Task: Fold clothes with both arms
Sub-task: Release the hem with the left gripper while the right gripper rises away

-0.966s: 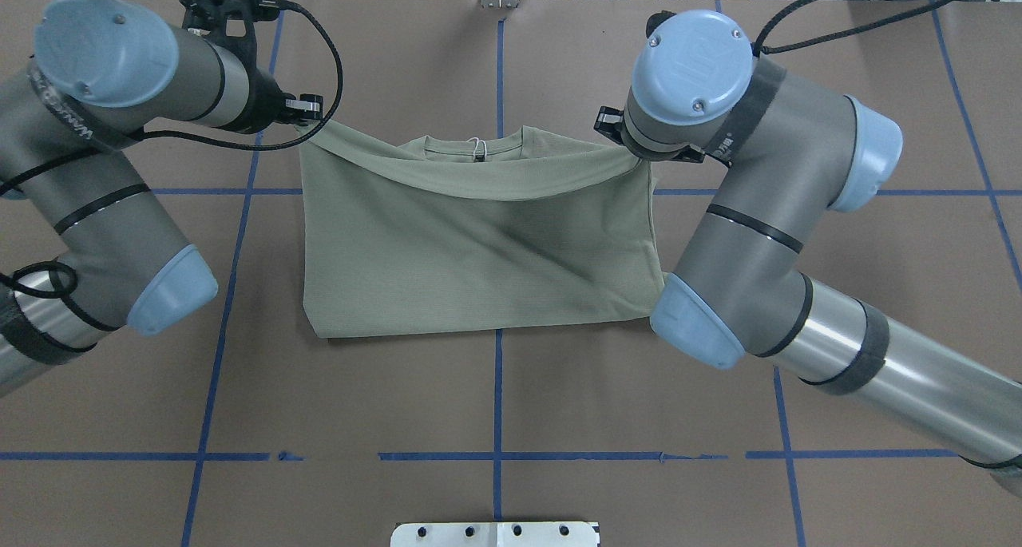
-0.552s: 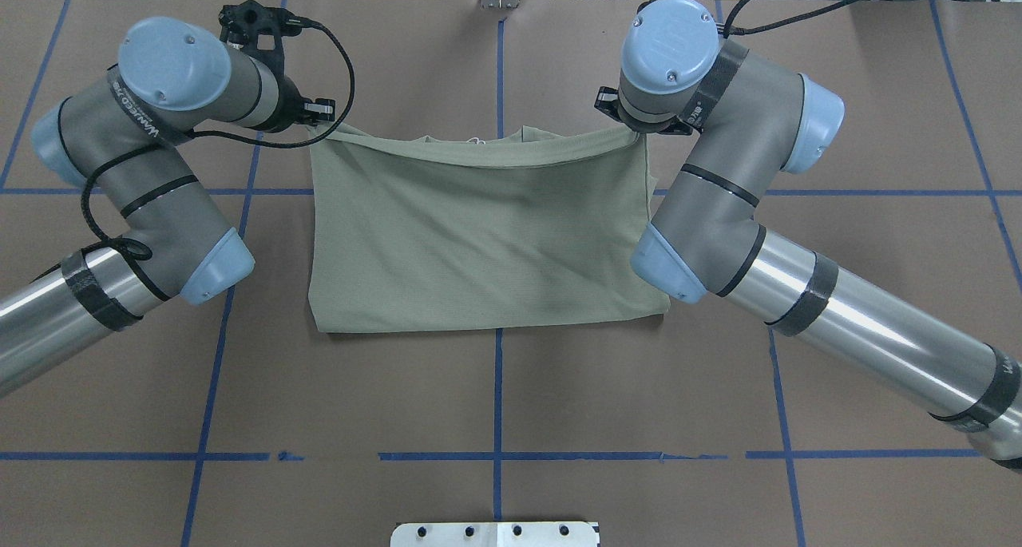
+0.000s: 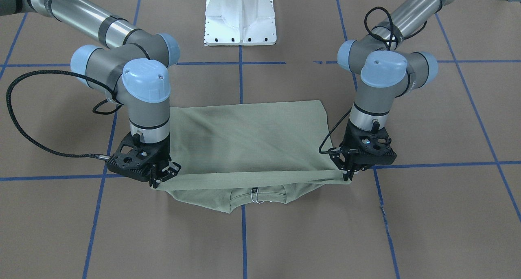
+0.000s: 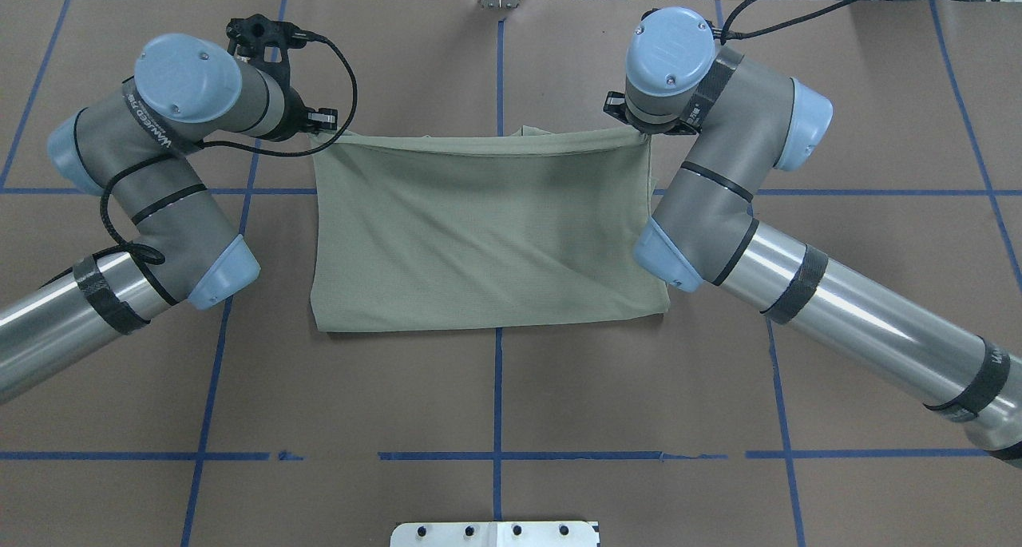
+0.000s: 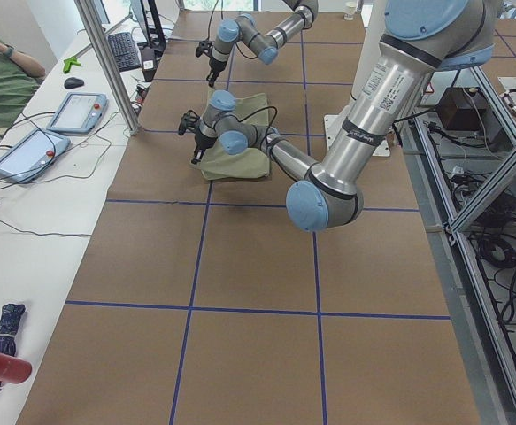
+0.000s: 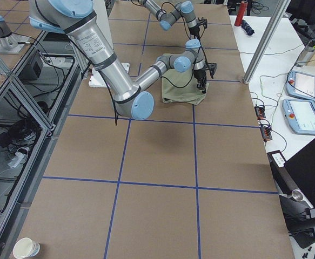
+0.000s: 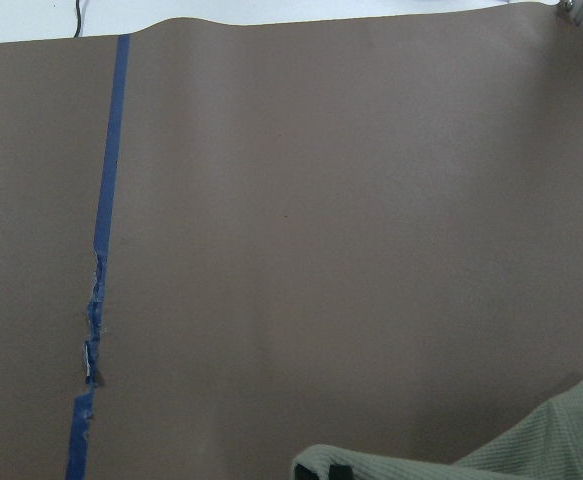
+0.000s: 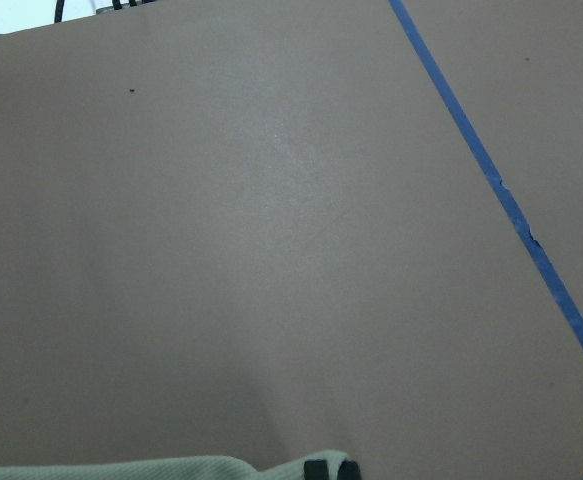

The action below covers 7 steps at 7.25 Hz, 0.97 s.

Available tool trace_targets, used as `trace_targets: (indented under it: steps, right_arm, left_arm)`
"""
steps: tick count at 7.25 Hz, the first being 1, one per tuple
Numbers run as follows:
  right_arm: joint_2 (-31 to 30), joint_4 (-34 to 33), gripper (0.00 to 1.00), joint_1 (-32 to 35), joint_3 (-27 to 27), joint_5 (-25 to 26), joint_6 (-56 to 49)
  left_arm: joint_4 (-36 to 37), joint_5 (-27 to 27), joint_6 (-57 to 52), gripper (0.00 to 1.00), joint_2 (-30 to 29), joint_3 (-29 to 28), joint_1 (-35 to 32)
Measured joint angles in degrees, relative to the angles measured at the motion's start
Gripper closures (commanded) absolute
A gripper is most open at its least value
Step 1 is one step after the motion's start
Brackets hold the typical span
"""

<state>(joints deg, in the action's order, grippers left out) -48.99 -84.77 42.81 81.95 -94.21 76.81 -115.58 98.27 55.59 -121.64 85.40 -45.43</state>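
Jaws pinched tight on both sides: the left gripper (image 3: 351,171) is clamped on one corner of the shirt (image 3: 252,142), the right gripper (image 3: 162,176) on the other corner. The green edge is drawn out straight between them. That carried edge is held low at the far side of the table from the robot, just above the collar (image 3: 257,198), where the neck tag (image 3: 255,195) and its white loop can be seen peeking out. The rest of the shirt is laid flat in a doubled rectangle at the middle of the table (image 4: 495,403).

Now the risks. Only a small bite of knit is held in each pinch, so a corner could be lost if the edge is pulled any tauter. If one side is let go before the other, a skewed fold would be left. A long diagonal crease is seen running across the top layer, and it could be pressed in once the edge is laid down. The collar could be left uncovered if the edge is dropped short of it. The lower layer might also be dragged along with the upper, since nothing pins it down.

The surface is brown paper, marked into squares by blue tape (image 4: 497,387), torn in places. A white pedestal (image 3: 241,16) is bolted at the robot's side. Beyond the far edge, a white bench with two tablets (image 5: 76,111) is seen, and a person (image 5: 1,80) in green is seated there. A paper cup (image 6: 26,248) is noted on the table at the right end.
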Motion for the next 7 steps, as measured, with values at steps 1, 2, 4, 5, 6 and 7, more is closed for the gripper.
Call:
trace_targets:
  steps: [1, 2, 4, 5, 6, 7]
  right_arm:
    - [0.1, 1.3, 0.0, 0.0, -0.8, 0.0, -0.4]
    - [0.4, 1.9, 0.0, 0.3, -0.8, -1.1, -1.9]
    - [-0.7, 2.0, 0.0, 3.0, 2.0, -7.9, -8.1]
    - [-2.2, 2.1, 0.0, 4.0, 4.2, -10.0, -10.7]
    - [-3.1, 2.1, 0.0, 4.5, 5.8, -10.9, -11.8]
    - [-3.5, 2.2, 0.0, 4.6, 6.6, -11.2, -12.3]
  left_arm:
    - [0.0, 0.0, -0.3, 0.0, 0.1, 0.2, 0.0]
    - [-0.2, 0.5, -1.4, 0.0, 0.3, 1.2, 0.0]
    - [-0.6, 3.5, -3.5, 0.0, 3.2, 7.1, 0.4]
    - [-0.8, 4.5, -2.9, 0.0, 6.6, 12.2, 1.7]
    - [-2.1, 4.7, -0.2, 0.02, 10.9, 17.2, 4.5]
    - [-5.4, 4.3, 4.5, 0.17, 15.0, 20.1, 7.8]
